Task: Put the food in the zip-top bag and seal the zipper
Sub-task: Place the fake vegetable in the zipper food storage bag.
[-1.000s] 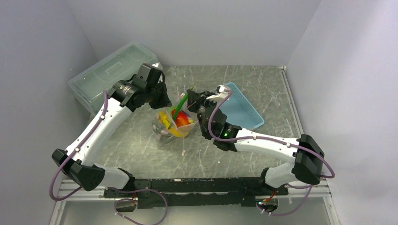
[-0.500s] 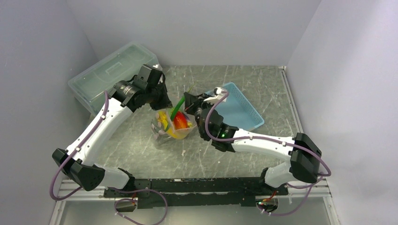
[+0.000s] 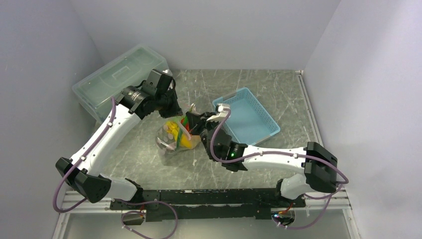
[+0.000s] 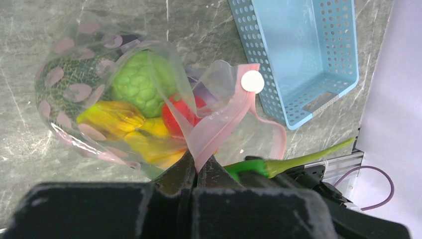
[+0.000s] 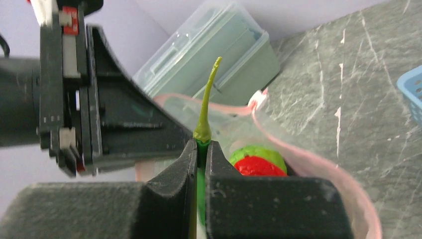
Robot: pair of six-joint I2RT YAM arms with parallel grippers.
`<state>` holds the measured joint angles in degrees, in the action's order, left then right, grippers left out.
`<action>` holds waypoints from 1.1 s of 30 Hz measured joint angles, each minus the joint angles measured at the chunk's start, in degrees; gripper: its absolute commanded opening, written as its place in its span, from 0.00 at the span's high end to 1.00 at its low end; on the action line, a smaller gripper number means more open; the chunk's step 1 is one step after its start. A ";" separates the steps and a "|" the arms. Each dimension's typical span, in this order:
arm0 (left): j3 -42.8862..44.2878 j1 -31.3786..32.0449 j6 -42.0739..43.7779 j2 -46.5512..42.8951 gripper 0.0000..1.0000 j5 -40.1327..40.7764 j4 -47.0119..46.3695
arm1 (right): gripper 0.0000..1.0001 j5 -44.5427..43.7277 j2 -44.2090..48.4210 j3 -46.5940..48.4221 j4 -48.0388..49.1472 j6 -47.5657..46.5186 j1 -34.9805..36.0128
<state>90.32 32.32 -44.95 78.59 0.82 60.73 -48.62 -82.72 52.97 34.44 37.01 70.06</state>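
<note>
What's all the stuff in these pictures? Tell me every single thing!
zip-top bag: 1, clear with pink dots, middle of the table
zipper: 1, pink, along the bag's mouth
bumpy ball: 1, bright green, inside the bag
dark lump: 1, dull green, inside the bag
red piece: 1, red, inside the bag
bananas: count unclear, yellow, inside the bag
stalked vegetable: 1, green, at the bag's mouth
basket: 1, light blue, right of the bag
lidded box: 1, see-through, back left
table: 1, grey, under everything
left gripper: 1, black, shut on the zipper
right gripper: 1, black, shut on the stalked vegetable
</note>
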 measured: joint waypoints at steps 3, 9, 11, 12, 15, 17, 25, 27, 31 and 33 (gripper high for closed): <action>0.00 0.00 -0.24 -0.09 1.00 -0.07 -0.07 | 1.00 0.90 -0.33 -0.63 -0.07 -1.07 1.42; -0.61 -0.02 -0.35 -1.05 1.00 -0.37 -0.07 | 1.00 3.58 -0.48 -2.34 -1.57 -1.22 2.14; -0.94 -0.11 -0.35 -1.40 1.00 -0.28 -0.07 | 1.00 4.83 -0.48 -2.73 -2.25 -1.20 2.16; -1.07 -0.17 -0.35 -1.53 1.00 -0.24 -0.04 | 1.00 5.57 -0.48 -2.86 -2.69 -1.07 2.16; -1.09 -0.26 -0.33 -1.64 1.00 -0.09 -0.02 | 1.00 7.26 -0.15 -3.34 -3.82 -0.92 2.16; -1.09 -0.26 -0.33 -1.75 1.00 -0.09 -0.11 | 0.91 8.07 0.68 -4.07 -4.94 -0.87 2.19; -2.08 -0.37 -0.07 -3.43 1.00 -0.07 -1.70 | 0.57 8.90 4.13 -4.39 -10.10 -1.95 2.54; -2.56 -0.44 0.20 -4.00 1.00 0.11 -2.23 | 0.55 8.90 4.79 -4.39 -11.50 -2.38 2.54; -3.32 -0.55 0.35 -4.87 1.00 0.59 -3.21 | 0.53 8.68 6.25 -4.15 -14.82 -3.28 2.12; -3.69 -0.63 0.52 -5.18 1.00 0.72 -3.50 | 0.53 8.74 7.02 -3.65 -16.37 -3.52 1.57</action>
<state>86.63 31.68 -44.42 73.41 1.54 57.23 -39.88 -75.70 49.32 18.06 33.50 71.64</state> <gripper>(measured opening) 0.009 0.466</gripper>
